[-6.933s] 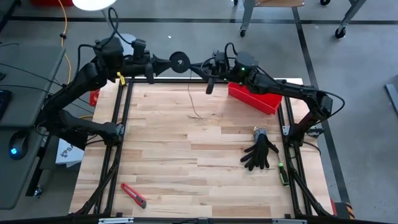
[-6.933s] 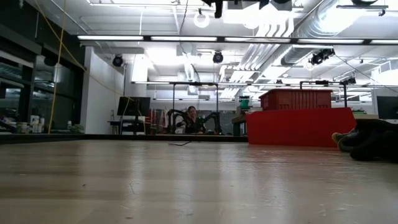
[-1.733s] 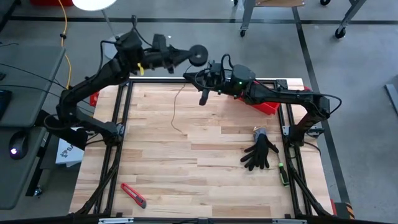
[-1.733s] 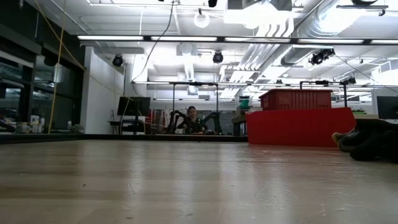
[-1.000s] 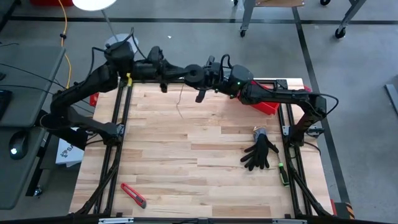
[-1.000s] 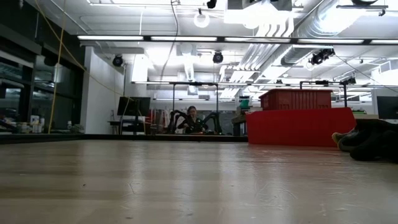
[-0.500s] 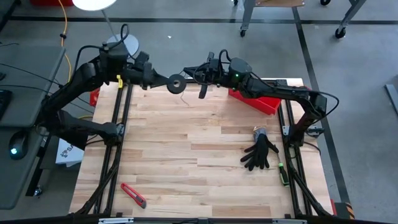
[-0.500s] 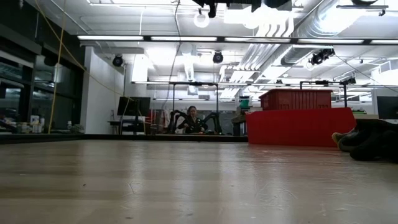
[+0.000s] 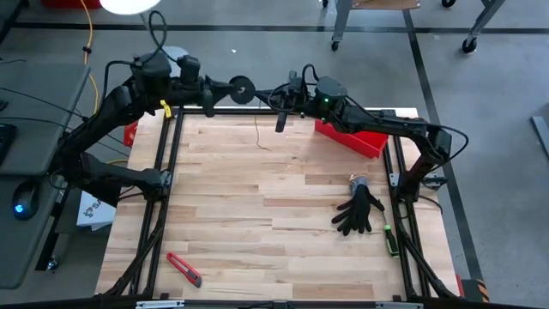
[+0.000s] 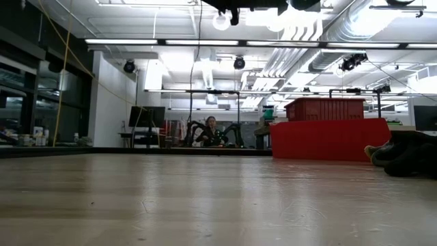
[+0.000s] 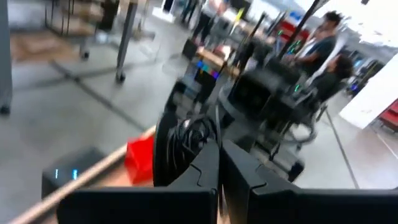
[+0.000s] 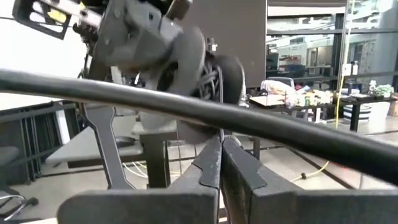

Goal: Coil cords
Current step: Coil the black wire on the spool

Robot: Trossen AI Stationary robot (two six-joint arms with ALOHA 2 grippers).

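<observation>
A small round black spool (image 9: pixel 244 88) with thin dark cord wound on it hangs high over the table's far edge, and my left gripper (image 9: pixel 230 88) is shut on it. The spool (image 11: pixel 180 146) shows edge-on in the left wrist view and close ahead (image 12: pixel 208 71) in the right wrist view. My right gripper (image 9: pixel 273 93) is shut just right of the spool, facing it. The cord's loose tail (image 9: pixel 258 129) drops from there, and its end (image 9: pixel 267 148) hangs just above the wooden table. It shows as a thin upright line (image 10: pixel 199 68) in the low view. My left gripper reaches in about level from the table's left side, fingers (image 11: pixel 205 171) shut. The spool stands edge-on at their tips, lifted clear above the table. The fingers hide which part of it they grip. My right gripper comes level from the table's right side, fingertips (image 12: pixel 211 158) closed together just right of the spool. A thin strand (image 12: pixel 219 130) seems to run from the spool into the seam between them. The cord is too thin to show how it lies there.
A red bin (image 9: pixel 352 137) sits at the far right under my right arm. Near the right edge lie a black glove (image 9: pixel 358 210) and a green pen (image 9: pixel 390 240), with a red box cutter (image 9: pixel 184 269) near left. A black frame (image 9: pixel 163 172) borders the table.
My left gripper has rolled its wrist and swung the spool in a loop, first toward the table's left and near side, then back toward the far edge. The cord's tail has been drawn shorter and shifted a little to the left. My right gripper has eased slightly to the left.
</observation>
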